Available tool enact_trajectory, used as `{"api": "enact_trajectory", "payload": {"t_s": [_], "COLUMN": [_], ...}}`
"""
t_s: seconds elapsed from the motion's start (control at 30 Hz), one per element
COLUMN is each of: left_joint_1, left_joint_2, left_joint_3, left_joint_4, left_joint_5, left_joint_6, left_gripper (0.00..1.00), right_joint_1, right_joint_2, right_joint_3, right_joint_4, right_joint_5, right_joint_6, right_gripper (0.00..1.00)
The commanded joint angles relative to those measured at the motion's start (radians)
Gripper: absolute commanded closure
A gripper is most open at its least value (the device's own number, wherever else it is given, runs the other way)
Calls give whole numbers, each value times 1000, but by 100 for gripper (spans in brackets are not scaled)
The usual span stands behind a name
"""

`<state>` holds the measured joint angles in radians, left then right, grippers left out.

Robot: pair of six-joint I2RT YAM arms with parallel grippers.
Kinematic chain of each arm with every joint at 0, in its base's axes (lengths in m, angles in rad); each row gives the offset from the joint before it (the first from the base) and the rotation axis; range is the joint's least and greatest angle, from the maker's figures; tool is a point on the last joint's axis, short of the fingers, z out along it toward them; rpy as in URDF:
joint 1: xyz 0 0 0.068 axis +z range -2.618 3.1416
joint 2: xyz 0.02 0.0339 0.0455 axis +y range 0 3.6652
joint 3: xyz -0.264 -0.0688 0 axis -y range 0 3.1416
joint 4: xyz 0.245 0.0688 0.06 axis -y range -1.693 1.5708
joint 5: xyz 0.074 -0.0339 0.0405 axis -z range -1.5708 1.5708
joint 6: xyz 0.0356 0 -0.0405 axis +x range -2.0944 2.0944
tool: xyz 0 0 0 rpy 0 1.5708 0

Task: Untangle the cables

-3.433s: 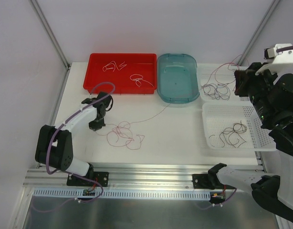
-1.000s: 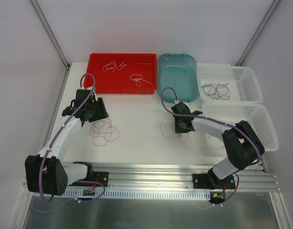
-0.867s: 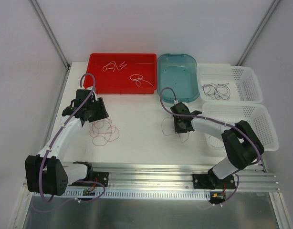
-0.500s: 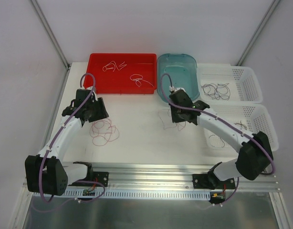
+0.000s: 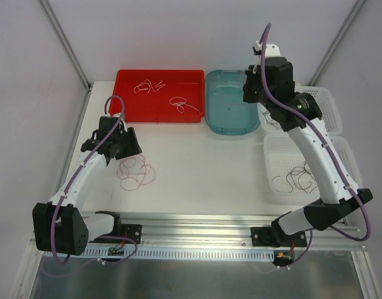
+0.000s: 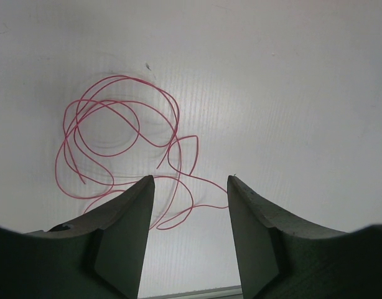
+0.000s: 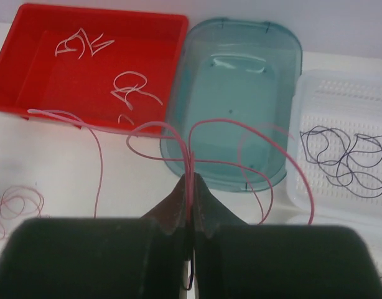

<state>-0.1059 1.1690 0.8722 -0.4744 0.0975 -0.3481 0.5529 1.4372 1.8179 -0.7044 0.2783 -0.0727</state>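
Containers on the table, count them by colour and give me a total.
Red tray: 1
Teal bin: 1
White baskets: 2
Total: 4

We see two arms in white shells with black joints, left arm (image 5: 82, 177) at lower left, right arm (image 5: 313, 146) at right, a purple cable (image 5: 114, 98) looping along each, black shoulder blocks (image 5: 60, 227) low in frame, left gripper (image 6: 190, 180) with dark grey, matte, wedge-shaped fingers (image 6: 125, 237).
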Motion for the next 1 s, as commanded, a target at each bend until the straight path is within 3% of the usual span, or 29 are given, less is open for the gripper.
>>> {"api": "enact_trajectory", "payload": {"t_s": [0.0, 0.23, 0.57, 0.67, 0.7, 0.77, 0.8, 0.9, 0.97], "left_joint_1": [-5, -5, -5, -5, -5, -5, -5, -5, -5], "left_joint_2": [-11, -8, -3, -2, -2, -2, -2, -3, -3], "left_joint_3": [-1, 1, -4, -2, -4, -2, -2, -4, -4], "left_joint_4": [20, 20, 20, 20, 19, 20, 19, 19, 19], "left_joint_5": [15, 24, 27, 30, 30, 28, 28, 28, 28], "left_joint_6": [8, 9, 14, 15, 15, 15, 15, 15, 14], "left_gripper": [49, 49, 49, 49, 49, 48, 48, 48, 47], "right_joint_1": [-54, -182, -257, -280, -284, -294, -295, -295, -295], "right_joint_2": [90, 311, 640, 704, 718, 718, 710, 651, 580], "right_joint_3": [110, 170, 216, 231, 233, 236, 230, 181, 149], "right_joint_4": [-1, 101, 230, 227, 218, 198, 180, 171, 169], "right_joint_5": [-39, -168, -222, -225, -225, -226, -226, -251, -274], "right_joint_6": [-47, -7, 109, 168, 178, 188, 186, 165, 159], "right_gripper": [99, 99, 98, 78, 65, 53, 42, 24, 20]}}
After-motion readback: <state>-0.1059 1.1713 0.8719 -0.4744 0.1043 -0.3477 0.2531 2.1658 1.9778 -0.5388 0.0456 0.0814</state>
